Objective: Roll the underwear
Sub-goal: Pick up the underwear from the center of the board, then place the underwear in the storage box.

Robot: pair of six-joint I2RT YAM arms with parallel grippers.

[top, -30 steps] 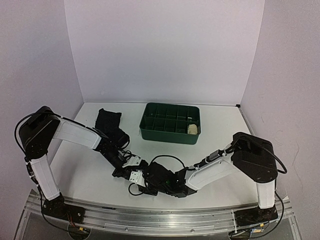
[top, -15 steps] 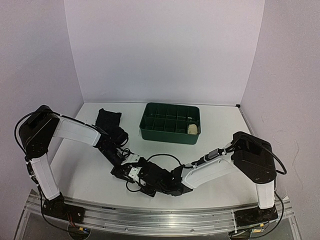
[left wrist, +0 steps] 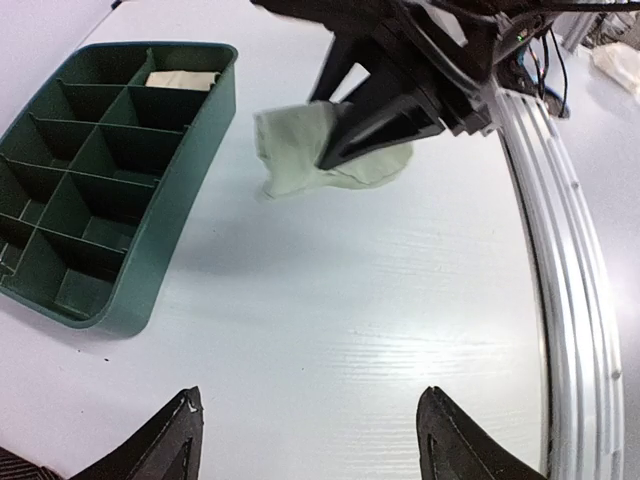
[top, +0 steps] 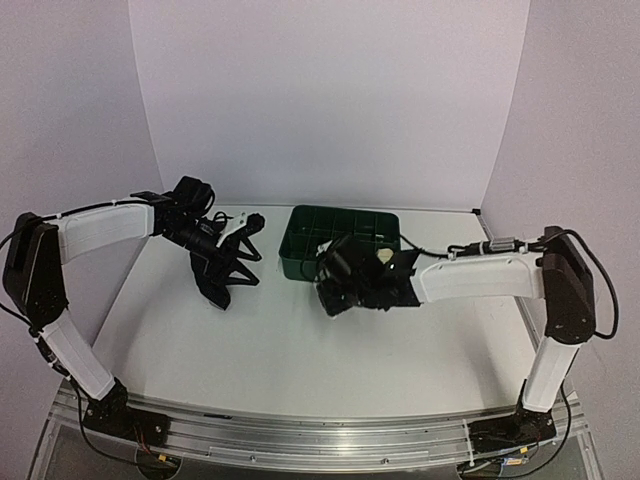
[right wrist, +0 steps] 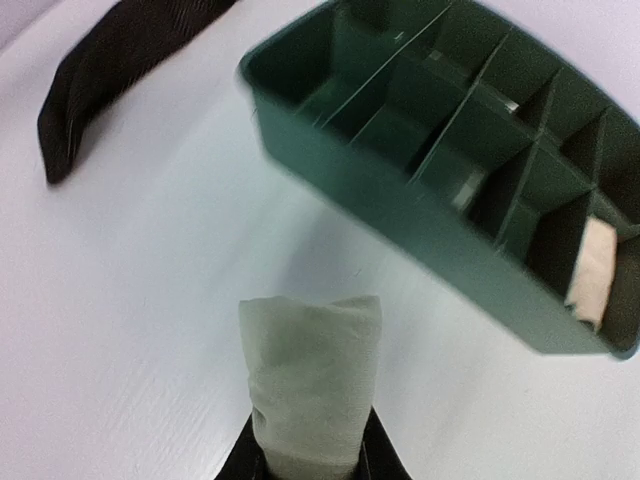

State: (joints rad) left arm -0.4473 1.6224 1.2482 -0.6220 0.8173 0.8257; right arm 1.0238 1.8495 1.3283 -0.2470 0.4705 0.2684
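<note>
**Rolled pair on its way to the tray, black pair waiting**

Top view: the right hand [top: 335, 285] reaches out over the bench [top: 300, 350] and hangs just in front of the green tray [top: 340, 262]; its load is lost against the dark hand here. A cream roll [top: 384, 258] already sits in a compartment at the tray's near right. The left hand [top: 240, 252] is stretched to the far left of the bench, jaws spread wide and holding nothing; the dark cloth under it cannot be told from the fingers.

Left wrist view: both fingertips [left wrist: 178, 440] stand well apart over bare bench, so this hand is released. Ahead, the right hand [left wrist: 400, 95] is clenched on a pale roll [left wrist: 300, 150], lifted off the surface and just beside the tray's [left wrist: 180, 200] long wall.

Right wrist view: the pale roll [right wrist: 310, 370] stands upright between the fingers, pinched at its lower end, its free end flaring loosely. The tray [right wrist: 400, 210] lies beyond it, tilted in the frame and blurred; the cream roll [right wrist: 595, 270] fills one end cell. The black garment [right wrist: 110, 70] lies flat and unrolled at the far left, well apart from the tray.

Judgement: the step in hand is stowing the finished roll. The next move calls for bringing it over a free cell, lowering it in upright and only then letting go, so it does not unwind; the black garment is left to roll.
</note>
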